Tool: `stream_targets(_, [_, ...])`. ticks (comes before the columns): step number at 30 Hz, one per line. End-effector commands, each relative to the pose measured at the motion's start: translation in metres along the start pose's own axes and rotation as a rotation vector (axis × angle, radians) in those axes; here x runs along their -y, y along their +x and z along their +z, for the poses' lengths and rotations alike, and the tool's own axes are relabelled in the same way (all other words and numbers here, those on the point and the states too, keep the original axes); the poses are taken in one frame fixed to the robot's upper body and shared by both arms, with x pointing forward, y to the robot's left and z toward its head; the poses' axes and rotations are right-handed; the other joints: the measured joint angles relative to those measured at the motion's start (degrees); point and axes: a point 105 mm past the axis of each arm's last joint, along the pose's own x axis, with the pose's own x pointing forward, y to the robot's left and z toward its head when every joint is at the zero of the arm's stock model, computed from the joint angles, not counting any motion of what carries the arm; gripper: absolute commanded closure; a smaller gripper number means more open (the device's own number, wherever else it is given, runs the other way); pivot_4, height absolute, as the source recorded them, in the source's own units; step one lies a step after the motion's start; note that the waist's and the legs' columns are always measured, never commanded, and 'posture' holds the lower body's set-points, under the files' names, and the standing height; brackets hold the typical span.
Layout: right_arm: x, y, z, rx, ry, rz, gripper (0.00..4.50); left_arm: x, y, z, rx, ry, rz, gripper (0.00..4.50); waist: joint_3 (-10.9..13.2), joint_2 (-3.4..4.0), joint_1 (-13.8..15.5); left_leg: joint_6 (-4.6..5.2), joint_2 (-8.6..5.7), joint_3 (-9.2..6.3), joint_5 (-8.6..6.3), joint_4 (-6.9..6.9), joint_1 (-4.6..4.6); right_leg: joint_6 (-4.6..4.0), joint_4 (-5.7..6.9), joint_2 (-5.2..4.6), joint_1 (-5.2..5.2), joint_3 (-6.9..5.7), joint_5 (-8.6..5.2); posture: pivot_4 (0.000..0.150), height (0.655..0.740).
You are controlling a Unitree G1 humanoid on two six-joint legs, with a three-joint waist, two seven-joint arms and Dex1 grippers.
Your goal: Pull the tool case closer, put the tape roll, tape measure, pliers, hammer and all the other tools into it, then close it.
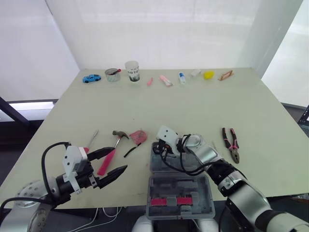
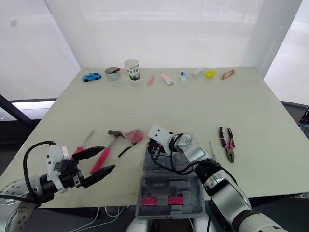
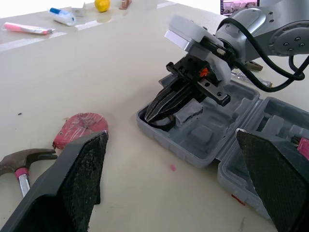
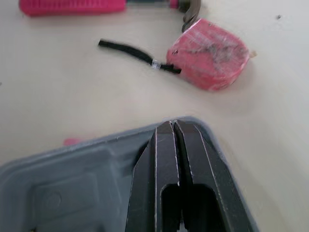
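Note:
The grey tool case (image 1: 161, 169) lies open at the table's front middle, with pink pieces in the half nearest me. My right gripper (image 1: 161, 151) is shut, its tips (image 4: 169, 126) down in the case's far left corner. Something dark and curved lies under them there (image 3: 161, 123). Beyond that corner sits the red tape measure (image 4: 210, 48) with its black strap. The pink-handled hammer (image 1: 112, 152) and a screwdriver (image 1: 91, 140) lie left of the case. My left gripper (image 1: 118, 159) hovers open over the hammer's handle, holding nothing. The pliers (image 1: 231, 143) lie right of the case.
Along the far edge stand a blue toy car (image 1: 91, 78), a metal tin (image 1: 113, 75), a paper cup (image 1: 132, 71), and small pink, white and yellow items (image 1: 208, 75). The wide middle of the table is bare. The case overhangs the front edge.

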Motion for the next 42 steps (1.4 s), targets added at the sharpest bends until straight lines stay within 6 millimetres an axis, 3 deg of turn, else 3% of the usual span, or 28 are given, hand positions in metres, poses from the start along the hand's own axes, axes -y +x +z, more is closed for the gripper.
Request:
stream_targets(1, [-0.006, -0.001, 0.034, 0.146, -0.015, 0.026, 4.45, -0.002, -0.003, 0.007, 0.012, 0.029, -0.001, 0.00, 0.00, 0.00, -0.01, 0.00, 0.00, -0.03, 0.00, 0.00, 0.00, 0.00, 0.00, 0.00, 0.00, 0.00, 0.00, 0.150, 0.7400])
stream_targets(5, [-0.010, -0.001, 0.036, 0.151, -0.012, 0.047, 4.45, -0.002, -0.002, 0.007, 0.012, 0.028, -0.004, 0.00, 0.00, 0.00, 0.02, 0.00, 0.00, -0.22, 0.00, 0.00, -0.01, 0.00, 0.00, 0.01, 0.00, -0.02, 0.00, 0.150, 0.7400])
stream_targets(8, [-0.009, -0.001, 0.034, 0.144, -0.020, 0.035, 3.60, -0.002, -0.001, 0.007, 0.013, 0.028, -0.006, 0.00, 0.00, 0.00, 0.06, 0.00, -0.01, -0.24, 0.00, 0.00, -0.01, 0.00, 0.00, 0.00, 0.01, -0.02, 0.00, 0.150, 0.7400])
stream_targets(10, [-0.008, -0.001, 0.034, 0.141, -0.025, 0.024, 2.67, -0.002, -0.001, 0.007, 0.013, 0.028, -0.005, 0.00, 0.00, 0.00, 0.04, 0.00, -0.01, -0.24, 0.00, 0.00, -0.01, 0.00, 0.00, 0.00, 0.01, -0.03, 0.00, 0.150, 0.7400])
stream_targets(28, [0.001, -0.007, -0.005, 0.052, 0.028, -0.003, 2.67, -0.004, 0.000, 0.006, 0.014, 0.032, -0.005, 0.00, 0.00, 0.00, 0.00, 0.00, -0.01, -0.24, 0.00, 0.00, -0.01, 0.00, 0.00, 0.01, 0.01, -0.02, 0.00, 0.150, 0.7400])
stream_targets(42, [0.002, -0.008, -0.024, 0.006, 0.089, -0.016, 2.67, -0.005, -0.001, 0.006, 0.012, 0.038, -0.007, 0.00, 0.00, 0.00, 0.01, 0.00, -0.01, -0.24, 0.00, 0.00, 0.00, 0.00, 0.01, 0.01, 0.01, -0.01, 0.00, 0.150, 0.7400])
